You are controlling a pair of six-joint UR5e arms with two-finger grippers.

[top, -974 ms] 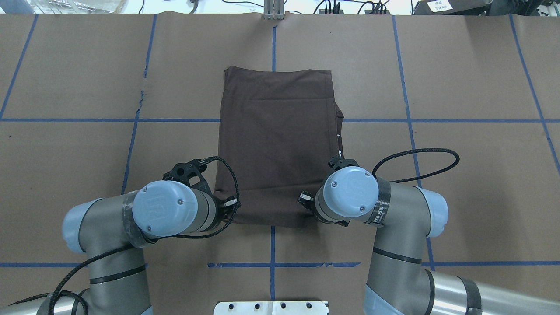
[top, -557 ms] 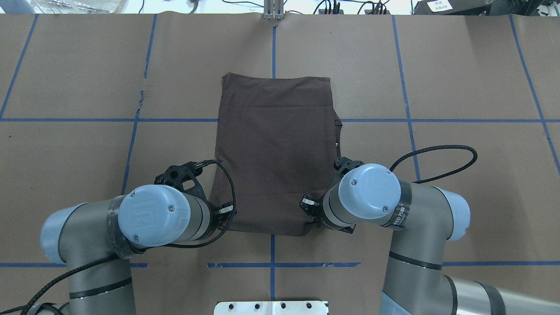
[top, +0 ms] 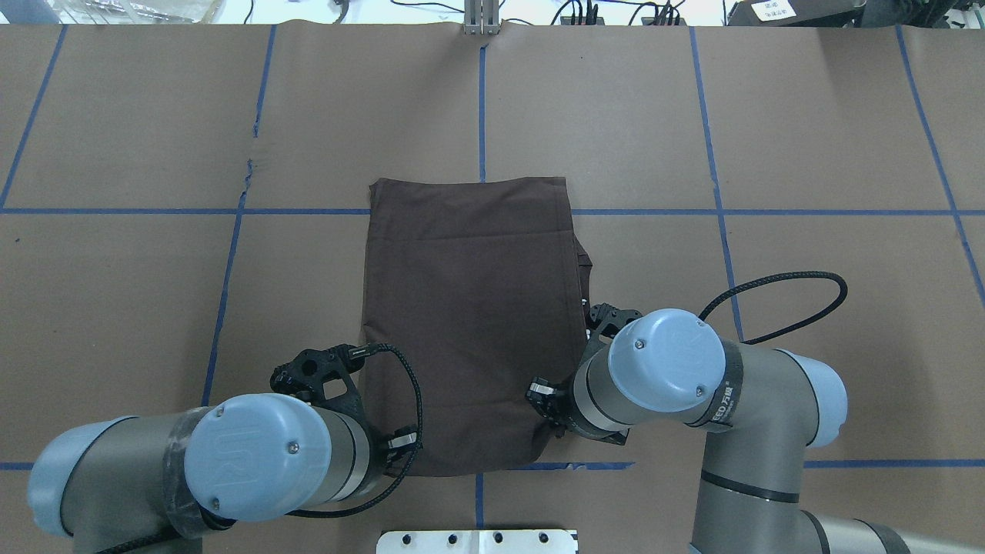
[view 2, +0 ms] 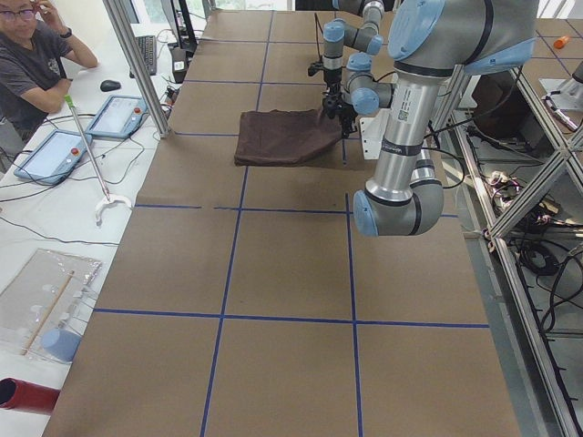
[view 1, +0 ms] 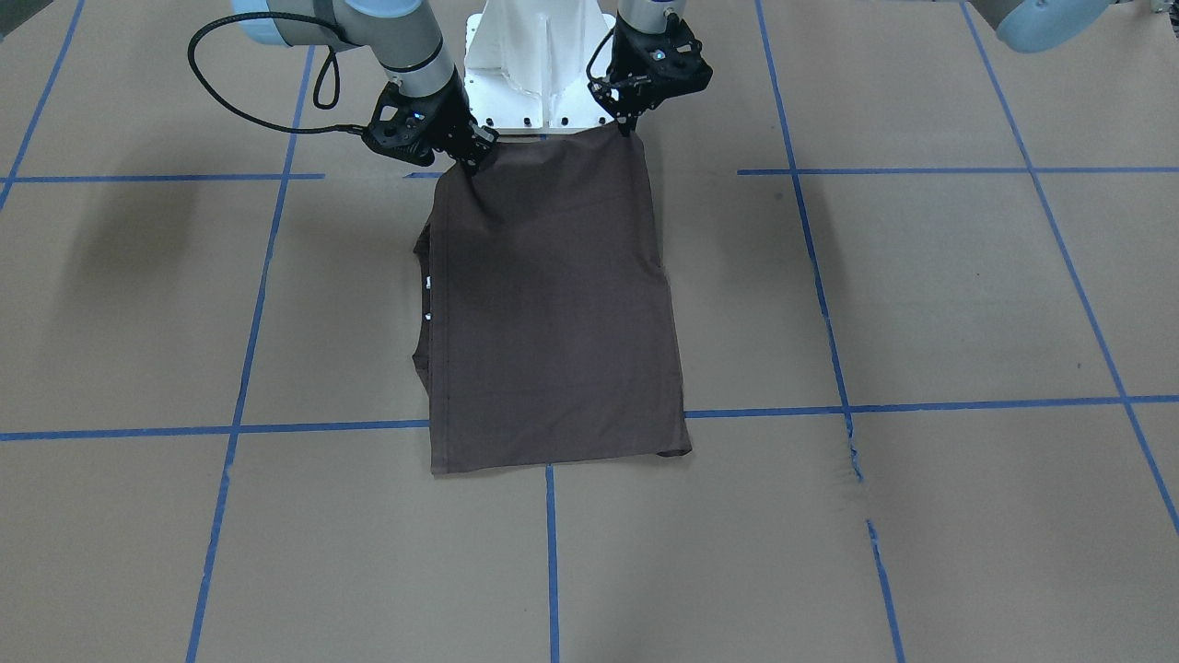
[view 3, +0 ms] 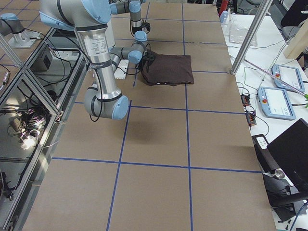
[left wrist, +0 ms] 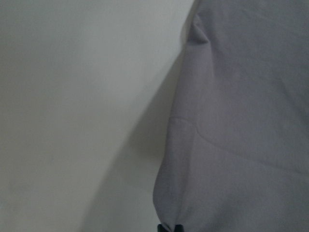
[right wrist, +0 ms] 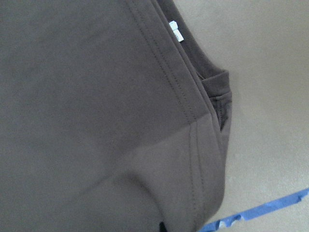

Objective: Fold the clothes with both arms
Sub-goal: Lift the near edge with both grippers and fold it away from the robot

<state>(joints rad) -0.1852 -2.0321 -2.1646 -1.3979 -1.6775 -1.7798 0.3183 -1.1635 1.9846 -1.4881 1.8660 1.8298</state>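
The clothes are one dark brown T-shirt (top: 469, 308), folded to a narrow rectangle on the brown paper, also seen from the front (view 1: 553, 313). Its near edge is raised at both corners and its far part lies flat. My left gripper (top: 402, 454) (view 1: 634, 129) is shut on the near left corner. My right gripper (top: 548, 412) (view 1: 472, 158) is shut on the near right corner. A sleeve and collar edge stick out on the shirt's right side (top: 583, 265). The right wrist view shows the hem and a small white label (right wrist: 176, 33). Pinched cloth (left wrist: 241, 121) fills the right part of the left wrist view.
The white pedestal base (top: 477, 541) stands just in front of the shirt's near edge. Blue tape lines (top: 481, 100) cross the brown paper, which has a small tear (top: 248, 165). A person (view 2: 36, 55) sits by tablets at a side bench.
Both arms have drawn back toward the base, dragging the shirt with them. Its far edge has slid nearer along the table. Both grippers have stayed shut on the corners.
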